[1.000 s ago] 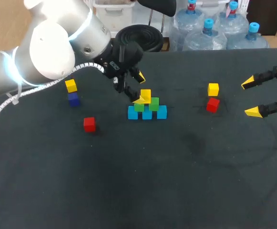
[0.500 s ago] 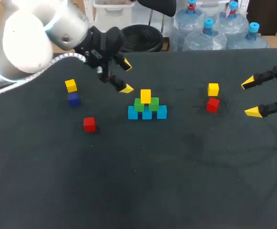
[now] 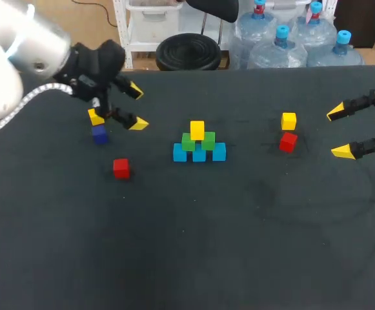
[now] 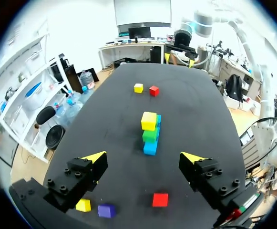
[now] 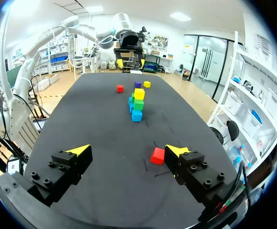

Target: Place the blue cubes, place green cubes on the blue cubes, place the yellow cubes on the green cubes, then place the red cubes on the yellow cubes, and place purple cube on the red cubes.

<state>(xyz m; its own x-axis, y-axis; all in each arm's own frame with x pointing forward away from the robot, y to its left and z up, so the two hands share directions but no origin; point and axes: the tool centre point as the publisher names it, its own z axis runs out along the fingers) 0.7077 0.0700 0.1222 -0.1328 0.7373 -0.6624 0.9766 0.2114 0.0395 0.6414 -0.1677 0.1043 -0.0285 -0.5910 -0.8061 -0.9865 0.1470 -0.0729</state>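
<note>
A pyramid stands mid-table: three blue cubes [image 3: 199, 154], two green cubes [image 3: 208, 140] on them, one yellow cube [image 3: 197, 130] on top. My left gripper [image 3: 137, 107] hangs open and empty to its left, beside a yellow cube [image 3: 95, 117] and a purple cube [image 3: 99, 134]. In the left wrist view the stack [image 4: 150, 135] lies ahead of the open gripper [image 4: 144, 156], and a red cube [image 4: 160, 199] lies under it. My right gripper [image 3: 339, 132] is open and empty at the right, near a yellow cube [image 3: 288, 121] and a red cube [image 3: 288, 141]. That red cube [image 5: 158, 155] sits by one finger of the right gripper [image 5: 128, 150].
A loose red cube [image 3: 121, 168] lies in front of the purple one. The dark tabletop [image 3: 239, 239] stretches bare toward the front edge. The back edge runs just behind my left gripper.
My left gripper has drawn back leftward from the pyramid to the yellow and purple cubes, leaving the yellow cube on the green ones. The right arm has not moved.
</note>
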